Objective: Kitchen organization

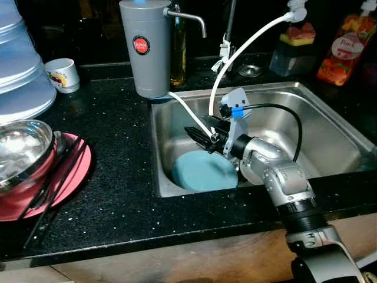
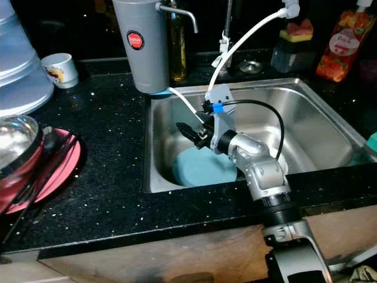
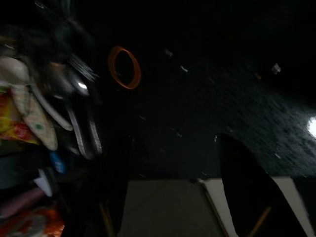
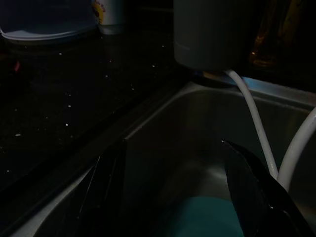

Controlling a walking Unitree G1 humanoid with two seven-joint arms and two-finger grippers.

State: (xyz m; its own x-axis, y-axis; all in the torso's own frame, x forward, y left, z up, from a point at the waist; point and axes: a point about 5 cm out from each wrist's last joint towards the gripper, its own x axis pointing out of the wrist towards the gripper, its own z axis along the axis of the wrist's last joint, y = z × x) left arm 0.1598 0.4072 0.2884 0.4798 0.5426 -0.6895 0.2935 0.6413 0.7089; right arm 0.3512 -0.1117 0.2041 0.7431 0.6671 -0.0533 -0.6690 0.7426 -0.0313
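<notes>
Plainly, the round teal plate [image 1: 205, 171] lying flat in the steel sink [image 1: 330, 135] looks rigid, smooth, likely slippery and breakable; its rim is the place to pinch. The right tool [image 1: 197, 135] hovers just above, fingers spread, beside the black speckled worktop [image 1: 118, 194].

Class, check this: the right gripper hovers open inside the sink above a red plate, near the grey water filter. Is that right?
Not quite. The plate in the sink is teal, not red, as the left eye view shows. The rest holds: the right gripper hovers open above it, near the grey water filter.
</notes>
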